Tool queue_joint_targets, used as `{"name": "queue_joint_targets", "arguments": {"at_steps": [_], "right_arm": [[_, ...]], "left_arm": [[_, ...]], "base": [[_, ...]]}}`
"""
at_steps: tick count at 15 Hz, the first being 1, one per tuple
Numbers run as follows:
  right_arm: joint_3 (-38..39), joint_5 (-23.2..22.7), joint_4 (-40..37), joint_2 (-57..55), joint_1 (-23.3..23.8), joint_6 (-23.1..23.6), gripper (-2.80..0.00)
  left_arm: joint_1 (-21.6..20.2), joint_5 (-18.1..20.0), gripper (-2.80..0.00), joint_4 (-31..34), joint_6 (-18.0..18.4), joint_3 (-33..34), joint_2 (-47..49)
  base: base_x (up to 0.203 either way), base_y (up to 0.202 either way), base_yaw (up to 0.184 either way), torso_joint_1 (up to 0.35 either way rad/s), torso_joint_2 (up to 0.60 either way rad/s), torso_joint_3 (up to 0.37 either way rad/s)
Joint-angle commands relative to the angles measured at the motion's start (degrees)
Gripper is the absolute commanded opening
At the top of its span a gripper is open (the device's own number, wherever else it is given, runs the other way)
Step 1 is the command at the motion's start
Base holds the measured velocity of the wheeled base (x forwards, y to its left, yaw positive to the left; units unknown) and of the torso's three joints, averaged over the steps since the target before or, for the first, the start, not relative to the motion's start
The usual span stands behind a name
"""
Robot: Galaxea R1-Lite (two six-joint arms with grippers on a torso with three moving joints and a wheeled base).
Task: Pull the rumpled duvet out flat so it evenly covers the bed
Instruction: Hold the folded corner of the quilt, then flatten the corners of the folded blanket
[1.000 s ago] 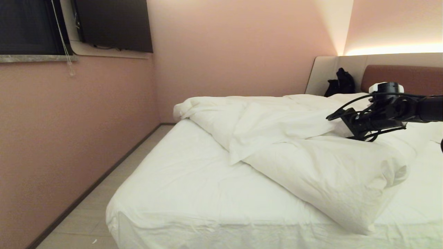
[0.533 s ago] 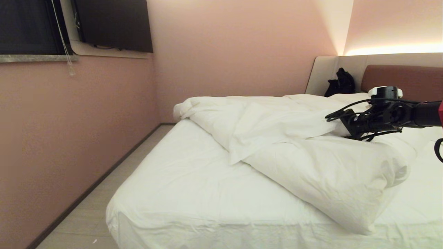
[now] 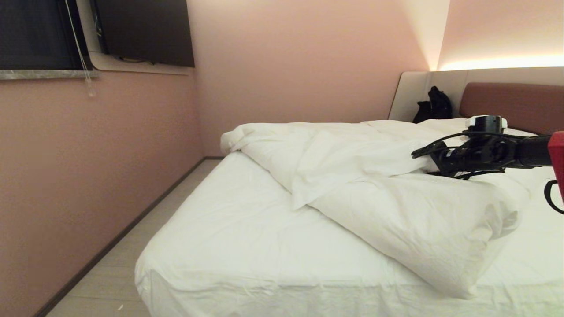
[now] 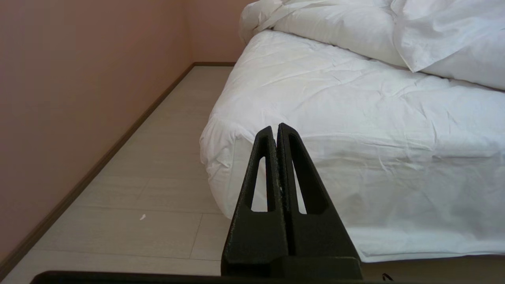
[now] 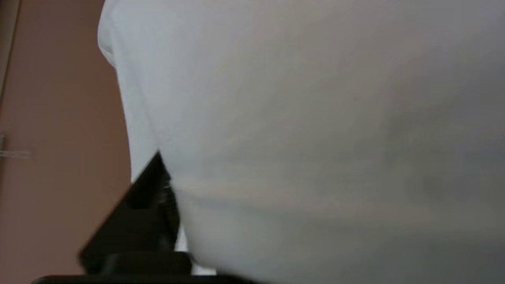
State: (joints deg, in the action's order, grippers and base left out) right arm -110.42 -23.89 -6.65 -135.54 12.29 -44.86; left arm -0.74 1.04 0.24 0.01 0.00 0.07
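Duvet (image 3: 396,193): lying bunched across the bed (image 3: 229,246), sheet exposed. Right gripper (image 3: 425,159): pressing into its upper fold, seemingly for a hold; jaw state unclear. Left gripper (image 4: 277,130): closed, idling beside the foot corner.

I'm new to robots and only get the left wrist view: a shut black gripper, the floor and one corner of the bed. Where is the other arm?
Observer: In the head view the right gripper comes in from the right, just above the bunched duvet.
Operator: Has it grabbed the duvet?
Observer: I can't tell. The right wrist view is almost filled by white duvet, very close to the camera.
Operator: What's at the far end of the bed?
Observer: A brownish-red headboard, with a black object propped beside it.
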Motion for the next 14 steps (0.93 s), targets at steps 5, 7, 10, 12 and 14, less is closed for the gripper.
{"name": "queue_joint_targets", "arguments": {"at_steps": [5,7,10,12,14], "right_arm": [[0.0,-0.2,1.7,-0.6,-0.5,-0.3,-2.80],[0.4,-0.3,1.4,1.9,-0.9,-0.6,-2.80],[1.3,-0.3,-0.5,6.8,-3.2,-0.9,-2.80],[3.2,-0.3,-0.9,11.1,-6.0,-0.9,-2.80],[5.4,0.0,-1.7,15.0,-10.9,-1.0,-2.80]], "left_arm": [[0.0,0.0,-2.80,0.0,0.0,0.0,0.0],[0.0,0.0,-2.80,0.0,0.0,0.0,0.0],[0.0,0.0,-2.80,0.0,0.0,0.0,0.0],[0.0,0.0,-2.80,0.0,0.0,0.0,0.0],[0.0,0.0,-2.80,0.0,0.0,0.0,0.0]], "base": [[0.000,0.000,0.000,0.000,0.00,0.000],[0.000,0.000,0.000,0.000,0.00,0.000],[0.000,0.000,0.000,0.000,0.00,0.000],[0.000,0.000,0.000,0.000,0.00,0.000],[0.000,0.000,0.000,0.000,0.00,0.000]]}}
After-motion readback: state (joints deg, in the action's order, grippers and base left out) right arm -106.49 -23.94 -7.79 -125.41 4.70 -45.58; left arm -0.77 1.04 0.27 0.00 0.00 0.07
